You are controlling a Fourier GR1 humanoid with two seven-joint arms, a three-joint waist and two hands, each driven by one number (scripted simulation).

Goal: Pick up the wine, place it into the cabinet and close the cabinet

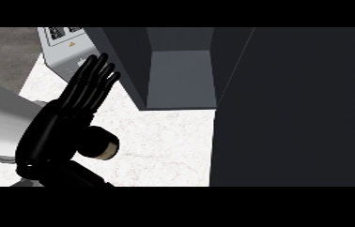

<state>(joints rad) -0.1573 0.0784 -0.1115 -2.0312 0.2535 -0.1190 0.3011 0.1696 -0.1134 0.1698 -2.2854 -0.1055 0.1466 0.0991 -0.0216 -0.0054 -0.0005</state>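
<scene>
Nearest to us, our left hand (66,123) rises from the lower left of the view, its fingers (94,78) straight and held close together, pointing up toward the cabinet, with the wine at the palm. Under it lies the white marbled counter (163,146). To the right, the dark cabinet door (284,109) stands open and fills that side. Farther back, the cabinet (180,76) shows its grey interior. At the far upper left sits a white appliance (66,45). We cannot see our right hand.
</scene>
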